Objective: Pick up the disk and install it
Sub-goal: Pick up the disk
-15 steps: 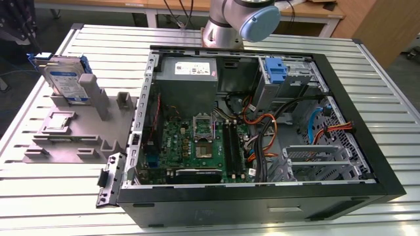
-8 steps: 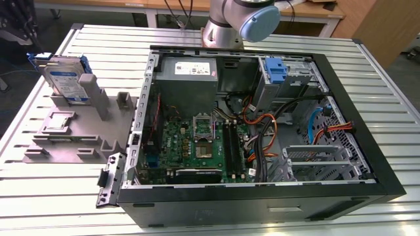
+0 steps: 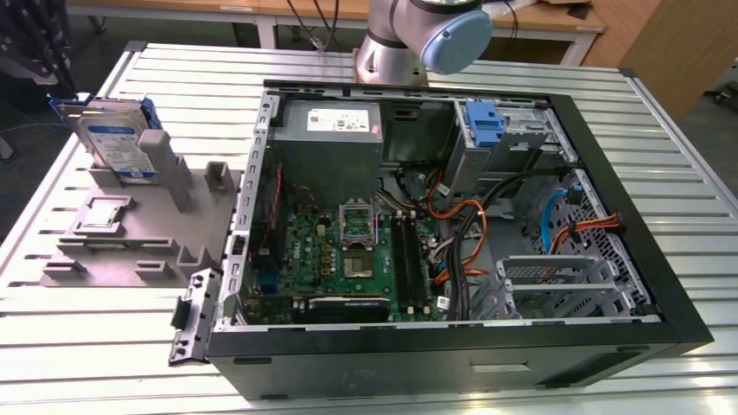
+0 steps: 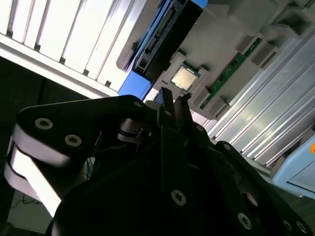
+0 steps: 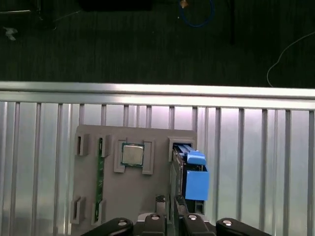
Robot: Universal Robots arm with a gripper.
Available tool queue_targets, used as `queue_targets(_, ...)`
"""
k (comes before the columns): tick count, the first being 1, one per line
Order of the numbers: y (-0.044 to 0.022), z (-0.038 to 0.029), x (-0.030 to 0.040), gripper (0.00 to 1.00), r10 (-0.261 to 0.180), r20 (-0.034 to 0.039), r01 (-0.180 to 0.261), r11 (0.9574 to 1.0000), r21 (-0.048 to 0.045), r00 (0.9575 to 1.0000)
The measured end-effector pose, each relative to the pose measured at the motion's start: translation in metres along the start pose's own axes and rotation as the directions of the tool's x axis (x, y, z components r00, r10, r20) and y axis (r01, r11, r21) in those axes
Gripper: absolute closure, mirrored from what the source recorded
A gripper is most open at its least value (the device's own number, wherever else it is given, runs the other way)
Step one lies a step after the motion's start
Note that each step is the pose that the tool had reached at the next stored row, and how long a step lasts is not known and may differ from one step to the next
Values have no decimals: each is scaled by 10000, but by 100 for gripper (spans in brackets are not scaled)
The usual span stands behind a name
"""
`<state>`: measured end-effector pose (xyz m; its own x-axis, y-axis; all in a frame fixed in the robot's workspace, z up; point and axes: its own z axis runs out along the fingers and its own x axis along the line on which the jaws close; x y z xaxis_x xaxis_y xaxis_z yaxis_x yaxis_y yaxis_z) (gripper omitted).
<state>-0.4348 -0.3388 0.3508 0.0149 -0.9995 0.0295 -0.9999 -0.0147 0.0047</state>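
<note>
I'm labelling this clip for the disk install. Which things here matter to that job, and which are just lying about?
Job in hand:
disk, upright in the stand
gripper, aimed at the stand
open case

Lying about:
processor chip and memory stick, both in the stand
blue clip inside the case

The arm [image 3: 395, 39] is built of silver-grey tubular metal, and its joint is closed by a rounded pale blue cap [image 3: 457, 41]. The hand [image 4: 173, 101] is made of matt black plates studded with round silver screw heads [image 4: 178, 197]. A pale grey band [image 4: 22, 164] is seen at its side in the second wrist view.
</note>
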Motion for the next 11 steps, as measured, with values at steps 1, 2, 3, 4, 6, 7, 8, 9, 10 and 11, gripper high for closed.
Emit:
queue_targets(1,4,3,0,77,51,38,-51,10000,3,10000)
queue_targets(2,8,7,-1,77,107,96,-107,9999,11,9999)
queue_targets(3,15,9,-1,71,144,185,-144,9999,18,9997)
queue_targets(4,25,10,-1,65,174,305,-175,9998,23,9994)
queue_targets(6,49,15,-2,59,205,501,-206,9998,28,9985)
queue_targets(7,58,22,-2,53,229,525,-231,9997,26,9984)
queue_targets(8,63,37,-3,53,258,530,-260,9997,30,9983)
queue_targets(9,67,54,-3,47,295,530,-297,9996,26,9982)
queue_targets(10,67,72,-3,47,333,530,-335,9994,24,9980)
queue_targets(11,67,89,-4,47,373,531,-375,9993,23,9979)
